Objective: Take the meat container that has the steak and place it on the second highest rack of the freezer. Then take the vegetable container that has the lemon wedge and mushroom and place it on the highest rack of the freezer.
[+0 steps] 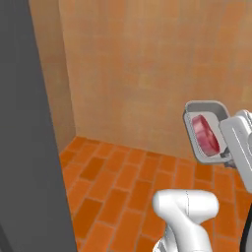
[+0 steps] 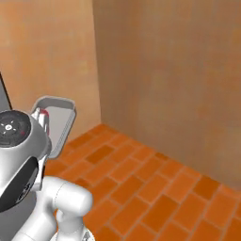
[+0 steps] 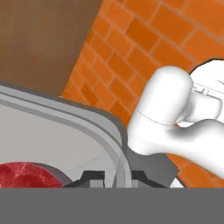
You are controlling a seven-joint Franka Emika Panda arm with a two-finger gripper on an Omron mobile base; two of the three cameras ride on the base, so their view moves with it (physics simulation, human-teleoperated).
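Grey tray with the steak hung in the air, tipped on edge above the brick floor, its rim pinched in the closed gripper. Freezer stood at left.

Even, flat rendered light; sharp, without glare or blur.

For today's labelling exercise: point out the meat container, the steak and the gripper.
meat container [image 1: 212, 109]: left base view, upper inside wall.
steak [image 1: 205, 135]: left base view, its red face.
gripper [image 3: 117, 175]: hand view, between fingertips on the rim.
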